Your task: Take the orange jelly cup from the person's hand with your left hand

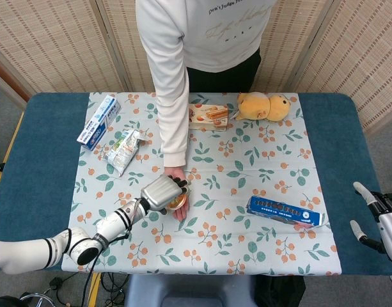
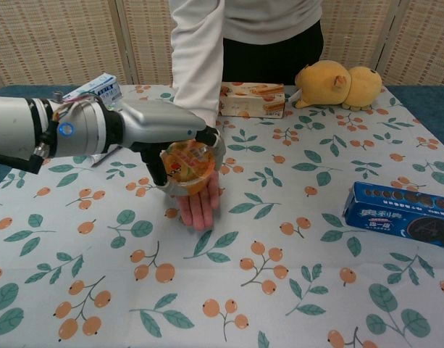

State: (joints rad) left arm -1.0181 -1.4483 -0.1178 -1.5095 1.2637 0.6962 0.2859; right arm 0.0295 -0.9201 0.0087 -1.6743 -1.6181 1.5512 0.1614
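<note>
The orange jelly cup (image 2: 187, 167) lies tilted over the person's upturned palm (image 2: 198, 206), its clear lid facing the chest camera. My left hand (image 2: 164, 129) grips it from the left, thumb under one side and fingers (image 2: 210, 138) curled over the far rim. From the head view the left hand (image 1: 160, 193) covers most of the cup (image 1: 178, 203), with the person's fingertips (image 1: 181, 213) showing just below it. Whether the cup still touches the palm I cannot tell. My right hand (image 1: 373, 217) stays off the table's right edge, fingers apart and holding nothing.
A blue biscuit box (image 1: 285, 212) lies to the right. At the back are a yellow plush toy (image 1: 263, 106), a cookie box (image 1: 208, 116) and a blue-white carton (image 1: 98, 121); a snack packet (image 1: 123, 150) lies nearer. The person's arm (image 1: 172, 96) reaches down the cloth's middle.
</note>
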